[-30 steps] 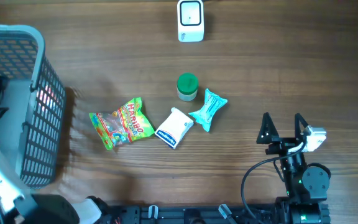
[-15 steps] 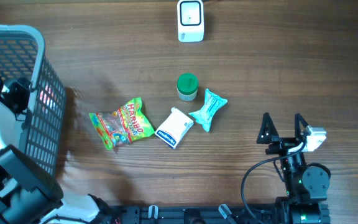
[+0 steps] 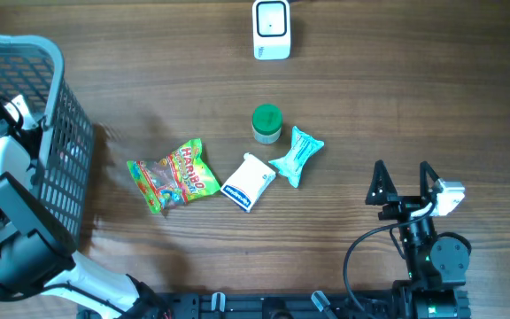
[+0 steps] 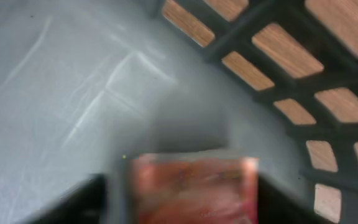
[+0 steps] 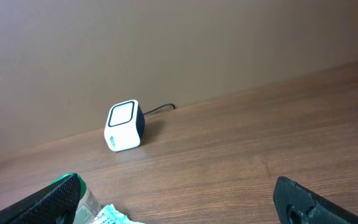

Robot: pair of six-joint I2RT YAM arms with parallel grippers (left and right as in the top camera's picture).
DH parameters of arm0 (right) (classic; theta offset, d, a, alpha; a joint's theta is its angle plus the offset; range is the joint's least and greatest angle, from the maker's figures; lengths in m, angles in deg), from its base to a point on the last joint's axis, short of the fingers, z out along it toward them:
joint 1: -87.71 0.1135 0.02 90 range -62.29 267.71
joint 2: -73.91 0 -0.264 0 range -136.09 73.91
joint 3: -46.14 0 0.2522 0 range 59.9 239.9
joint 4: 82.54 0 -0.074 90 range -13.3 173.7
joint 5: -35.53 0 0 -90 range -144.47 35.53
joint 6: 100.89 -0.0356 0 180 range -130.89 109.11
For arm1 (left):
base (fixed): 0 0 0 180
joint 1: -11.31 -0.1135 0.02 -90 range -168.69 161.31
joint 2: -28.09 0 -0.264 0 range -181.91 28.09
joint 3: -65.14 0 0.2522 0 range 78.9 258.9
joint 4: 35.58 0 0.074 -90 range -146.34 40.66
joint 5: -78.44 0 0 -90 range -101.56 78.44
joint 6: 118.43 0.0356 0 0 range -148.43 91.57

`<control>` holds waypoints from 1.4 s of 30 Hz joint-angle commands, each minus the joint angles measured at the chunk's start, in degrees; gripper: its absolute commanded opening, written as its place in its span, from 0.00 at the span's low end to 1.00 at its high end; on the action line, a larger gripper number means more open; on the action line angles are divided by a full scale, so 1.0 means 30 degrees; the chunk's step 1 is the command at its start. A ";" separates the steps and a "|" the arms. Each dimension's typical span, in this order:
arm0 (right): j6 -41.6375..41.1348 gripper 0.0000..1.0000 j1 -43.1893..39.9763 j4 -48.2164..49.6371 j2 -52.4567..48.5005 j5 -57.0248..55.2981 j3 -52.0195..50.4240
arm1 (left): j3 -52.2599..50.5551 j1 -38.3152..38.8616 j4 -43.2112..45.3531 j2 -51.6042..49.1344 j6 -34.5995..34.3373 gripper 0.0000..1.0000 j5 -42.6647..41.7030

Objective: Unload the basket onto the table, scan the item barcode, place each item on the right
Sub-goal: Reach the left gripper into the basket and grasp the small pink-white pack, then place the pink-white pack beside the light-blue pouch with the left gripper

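Basket [image 3: 65,168], far left: the left gripper [image 3: 7,120] sits inside it. The arm has swung across the basket over the last second, and the jaws have begun to narrow from full spread. The blurred wrist view shows a red packet [image 4: 191,186] on the basket floor between 2 dark finger shapes; whether they are clamped on it cannot be told. Judgement: a pick is probably starting, and no scan has been made. The candy bag [image 3: 171,175] and 3 other items beside it are unmoved. The scanner [image 3: 271,29] stands well apart at the far edge. The right gripper [image 3: 404,182] is unchanged, fingers wide apart and empty.
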 commanded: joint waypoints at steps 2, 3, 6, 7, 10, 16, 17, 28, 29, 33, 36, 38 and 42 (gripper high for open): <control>-0.0124 1.00 0.0073 0.0044 0.0080 -0.0262 -0.0022 | -0.0189 -0.0007 -0.0109 -0.0066 0.0648 0.14 0.0882; -0.0124 1.00 0.0073 0.0044 0.0080 -0.0262 -0.0022 | -0.0153 -0.0015 -0.0204 0.0248 0.0648 0.11 0.1333; -0.0124 1.00 0.0073 0.0044 0.0080 -0.0262 -0.0022 | 0.0459 -0.0058 -0.0656 0.1785 0.0576 0.04 0.2900; -0.0117 1.00 0.0073 0.0044 0.0080 -0.0262 -0.0022 | 0.0758 -0.0095 -0.0765 0.2499 0.0233 0.04 0.3461; -0.0124 1.00 0.0073 0.0044 0.0080 -0.0262 -0.0022 | 0.1887 -0.0291 -0.0838 0.5348 -0.1661 0.04 0.4313; -0.0124 1.00 0.0073 0.0044 0.0080 -0.0262 -0.0022 | 0.2718 -0.0255 -0.1355 1.2976 -0.9566 0.04 -0.2404; -0.0124 1.00 0.0073 0.0044 0.0080 -0.0262 -0.0022 | 0.2718 0.0160 -0.1770 1.4243 -1.0010 0.04 -0.5260; -0.0124 1.00 0.0073 0.0044 0.0080 -0.0262 -0.0022 | 0.1020 1.8506 -0.7118 1.3792 -0.7701 0.04 -0.3264; -0.0124 1.00 0.0073 0.0044 0.0080 -0.0262 -0.0022 | 0.0903 2.0101 -0.6870 1.3005 -0.7701 0.04 -0.2390; -0.0124 1.00 0.0073 0.0044 0.0080 -0.0262 -0.0022 | 0.0852 2.4771 -0.5340 0.9187 -0.7890 0.04 0.0503; -0.0124 0.99 0.0073 0.0044 0.0080 -0.0262 -0.0022 | 0.0852 2.6804 -0.3373 0.5639 -0.8910 0.04 0.0554; -0.0124 1.00 0.0073 0.0044 0.0080 -0.0262 -0.0022 | 0.0852 2.7525 -0.1931 0.3541 -1.0025 0.04 0.0539; -0.0117 1.00 0.0073 0.0044 0.0080 -0.0262 -0.0022 | 0.0852 2.8873 0.1668 -0.0226 -1.1963 0.04 0.0240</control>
